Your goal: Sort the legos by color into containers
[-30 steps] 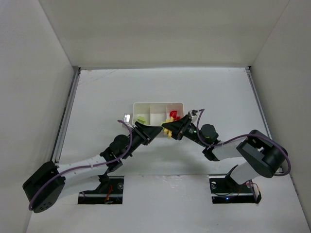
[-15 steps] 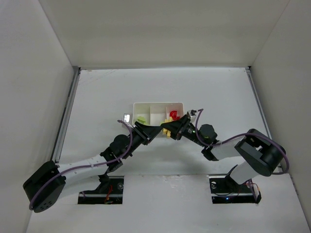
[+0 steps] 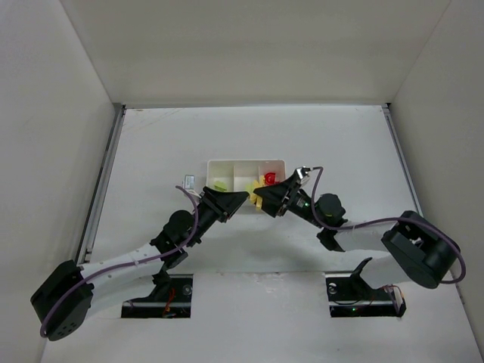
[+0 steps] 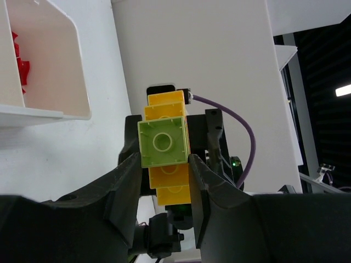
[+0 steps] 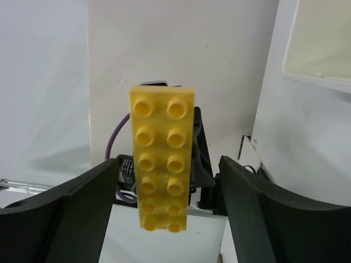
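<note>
1. Left gripper (image 4: 163, 160): closed on the small green brick (image 4: 163, 142), one finger flat against each side. The brick is held with its hollow underside toward the left wrist camera.
2. The green brick sits pressed onto the middle of a long yellow brick (image 5: 162, 156), and the two hang as one stack off the left gripper.
3. Right gripper (image 5: 167, 163): wide open and holding nothing. Its fingers stand either side of the yellow brick, with a clear gap on both sides in the right wrist view.
4. Location: the stack is just off the near edge of the tray (image 3: 246, 160), roughly level with the wall between its middle and right compartments. The two grippers meet there nose to nose.
5. Key relation: the yellow brick's long axis runs crosswise to the right gripper's closing line, so its fingers face the two long sides. My judgement is that closing would pinch the short width, which gives a fair hold for pulling the bricks apart.
6. Tray contents: red bricks (image 3: 271, 178) in the right compartment and something green in the left. I cannot make out the middle.
</note>
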`<state>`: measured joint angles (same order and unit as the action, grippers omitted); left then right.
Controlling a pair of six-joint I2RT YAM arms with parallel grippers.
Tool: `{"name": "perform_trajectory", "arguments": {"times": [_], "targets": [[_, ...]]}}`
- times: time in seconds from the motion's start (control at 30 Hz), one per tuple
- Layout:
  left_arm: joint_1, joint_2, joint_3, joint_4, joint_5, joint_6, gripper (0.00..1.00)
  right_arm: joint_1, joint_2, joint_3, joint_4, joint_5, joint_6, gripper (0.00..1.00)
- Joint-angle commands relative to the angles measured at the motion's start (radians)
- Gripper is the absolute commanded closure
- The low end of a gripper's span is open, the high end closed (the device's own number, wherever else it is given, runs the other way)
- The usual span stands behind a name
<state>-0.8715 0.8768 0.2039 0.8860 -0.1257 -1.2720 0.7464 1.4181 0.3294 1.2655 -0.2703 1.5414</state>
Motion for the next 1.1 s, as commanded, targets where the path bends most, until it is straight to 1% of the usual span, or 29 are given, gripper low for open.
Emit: {"name": "perform_trajectory", "arguments": {"times": [0.0, 0.17, 0.3, 0.5, 0.63, 0.8, 0.9, 1.07], "targets": [[0.007, -0.019, -0.012, 0.045, 0.003, 0.008, 0.78, -0.008, -0.071, -0.001, -0.030, -0.006, -0.075, 0.20], [0.001, -0.018, -0.015, 0.045, -0.002, 0.010, 0.78, -0.012, -0.145, 0.019, -0.185, -0.001, -0.144, 0.25], [-0.002, -0.019, -0.012, 0.045, -0.005, 0.010, 0.78, -0.012, -0.186, 0.020, -0.239, 0.028, -0.175, 0.32], [-0.022, -0.009, -0.006, 0.048, -0.006, 0.014, 0.78, -0.014, -0.208, 0.049, -0.317, 0.028, -0.211, 0.41], [-0.030, -0.004, -0.004, 0.054, -0.006, 0.016, 0.78, -0.015, -0.202, 0.057, -0.322, 0.031, -0.216, 0.44], [-0.033, 0.007, -0.001, 0.056, -0.003, 0.016, 0.78, -0.014, -0.191, 0.063, -0.310, 0.034, -0.219, 0.55], [-0.037, 0.016, 0.002, 0.056, 0.001, 0.017, 0.78, -0.014, -0.185, 0.063, -0.292, 0.036, -0.216, 0.57], [-0.031, 0.001, -0.011, 0.064, -0.011, 0.014, 0.79, -0.017, -0.191, 0.045, -0.252, 0.036, -0.207, 0.68]]}}
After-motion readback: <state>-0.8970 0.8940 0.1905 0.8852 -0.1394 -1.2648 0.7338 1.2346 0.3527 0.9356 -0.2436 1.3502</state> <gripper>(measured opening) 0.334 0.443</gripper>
